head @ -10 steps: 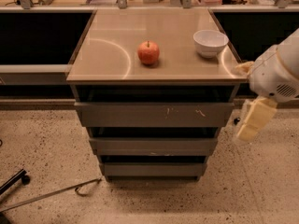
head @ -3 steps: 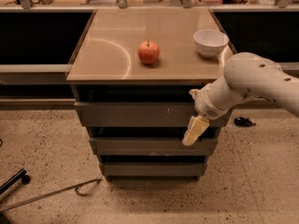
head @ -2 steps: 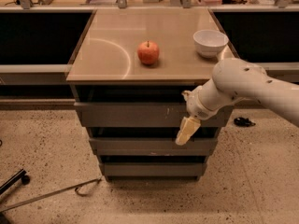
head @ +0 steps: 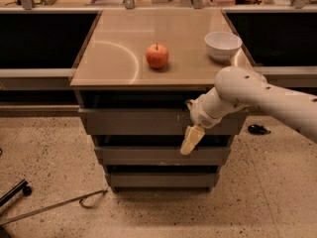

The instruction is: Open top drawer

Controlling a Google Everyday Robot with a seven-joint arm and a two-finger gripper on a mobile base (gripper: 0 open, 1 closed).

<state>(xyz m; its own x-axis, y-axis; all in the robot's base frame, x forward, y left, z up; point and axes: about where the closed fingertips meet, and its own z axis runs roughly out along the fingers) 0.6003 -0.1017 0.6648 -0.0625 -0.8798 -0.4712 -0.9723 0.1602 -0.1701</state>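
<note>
The top drawer (head: 133, 121) is the widest grey metal front just under the counter top, with small white scratches right of centre. It looks closed, in line with the cabinet. My gripper (head: 190, 139) hangs from the white arm (head: 257, 95) that reaches in from the right. It points down in front of the right part of the top drawer's front, its tip in front of the second drawer (head: 148, 155).
A red apple (head: 157, 55) and a white bowl (head: 223, 44) stand on the counter top (head: 114, 53). A third drawer (head: 158, 180) sits lowest. A thin metal rod (head: 54, 206) lies on the speckled floor at left. A dark object (head: 257, 129) lies on the floor at right.
The arm has swung in from the right, and the gripper has moved left across the drawer front to right of centre. The drawers have not moved.
</note>
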